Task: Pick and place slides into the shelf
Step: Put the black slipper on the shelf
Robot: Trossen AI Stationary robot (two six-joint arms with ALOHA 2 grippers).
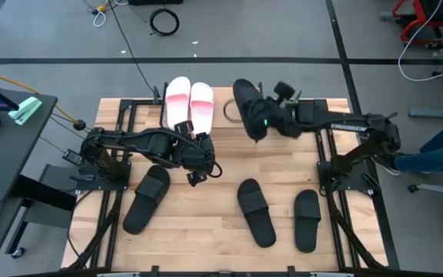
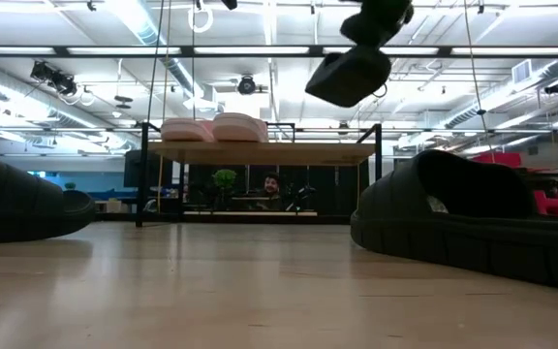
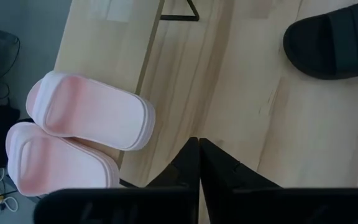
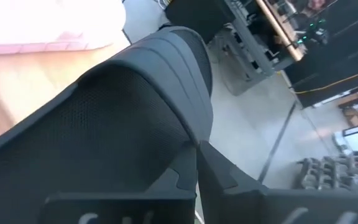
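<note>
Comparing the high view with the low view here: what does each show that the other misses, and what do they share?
Only the high view shows the left claw shut over the table, and all three black slides lying there. Only the low view shows a person behind the shelf. Both show two pink slides on the shelf, and the right claw carrying a black slide.

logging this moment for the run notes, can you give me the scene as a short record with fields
pink slides: both lie side by side on the shelf top
carried black slide: held up by the right hand, above the shelf's free end
black slides on table: three; left one, middle one, right one
left hand: shut, empty, over the table near the left black slide
slides shelved: two of six
</note>
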